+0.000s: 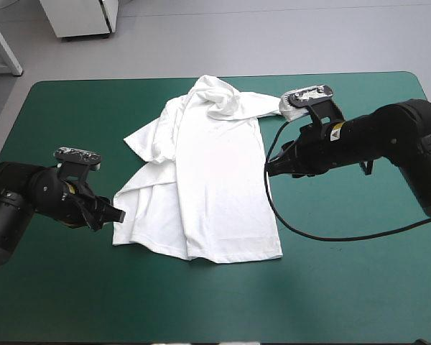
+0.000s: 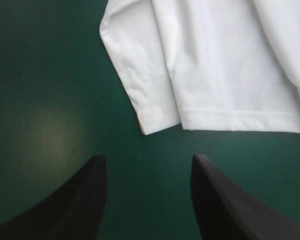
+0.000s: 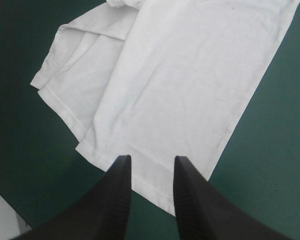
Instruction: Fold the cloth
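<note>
1. The T-shirt (image 1: 208,180) lies mid-counter (image 1: 345,287), mostly flat, with its hem toward the near edge. Its right side is not yet turned inward; the right sleeve still sticks out above a straight long edge.
2. The collar end (image 1: 219,97) is bunched, and the left sleeve (image 1: 140,140) and a loose layer stick out on the left.
3. The left gripper (image 1: 115,214) has its fingers apart just beside the near-left hem corner and holds nothing.
4. The right gripper (image 1: 268,169) has its fingers slightly apart at the shirt's right edge and is also empty.
5. I judge the task to be at an early stage: both sides and the crosswise folds remain.
</note>
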You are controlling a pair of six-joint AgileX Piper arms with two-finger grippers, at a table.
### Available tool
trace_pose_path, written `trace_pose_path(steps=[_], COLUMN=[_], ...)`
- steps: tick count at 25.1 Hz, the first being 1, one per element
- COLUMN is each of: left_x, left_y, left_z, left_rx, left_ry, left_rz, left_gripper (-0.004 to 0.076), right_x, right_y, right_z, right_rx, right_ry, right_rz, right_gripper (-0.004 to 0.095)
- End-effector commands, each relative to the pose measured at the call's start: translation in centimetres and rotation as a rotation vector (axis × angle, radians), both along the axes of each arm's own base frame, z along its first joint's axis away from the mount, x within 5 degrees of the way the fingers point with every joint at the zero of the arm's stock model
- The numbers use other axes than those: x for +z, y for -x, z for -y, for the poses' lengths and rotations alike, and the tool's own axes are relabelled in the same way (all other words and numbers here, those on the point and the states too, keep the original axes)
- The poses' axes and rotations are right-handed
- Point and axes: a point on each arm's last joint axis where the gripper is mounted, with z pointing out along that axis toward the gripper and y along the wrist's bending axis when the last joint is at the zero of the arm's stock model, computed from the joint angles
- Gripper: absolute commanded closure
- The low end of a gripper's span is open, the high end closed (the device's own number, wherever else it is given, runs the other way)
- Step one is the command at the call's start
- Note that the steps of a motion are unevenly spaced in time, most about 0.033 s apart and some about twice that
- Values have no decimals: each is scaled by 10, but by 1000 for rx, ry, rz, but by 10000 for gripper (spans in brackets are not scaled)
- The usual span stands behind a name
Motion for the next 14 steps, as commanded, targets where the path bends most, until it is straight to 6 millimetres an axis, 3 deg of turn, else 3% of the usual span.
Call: trace_pose_path(steps=[1, 5, 14], left_x=[-9, -43, -77], left_y=[-20, -51, -75], left_z=[5, 12, 17], left_rx=[37, 65, 105], left_ry=[17, 5, -2], left_rz=[9, -100, -192], left_gripper=[346, 346, 346], right_x=[17, 17, 16], right_y=[10, 9, 8], right_z=[4, 5, 6], right_rx=[-6, -8, -16], right_ry=[-37, -30, -12], right_rz=[78, 81, 89], right_gripper=[630, 630, 630])
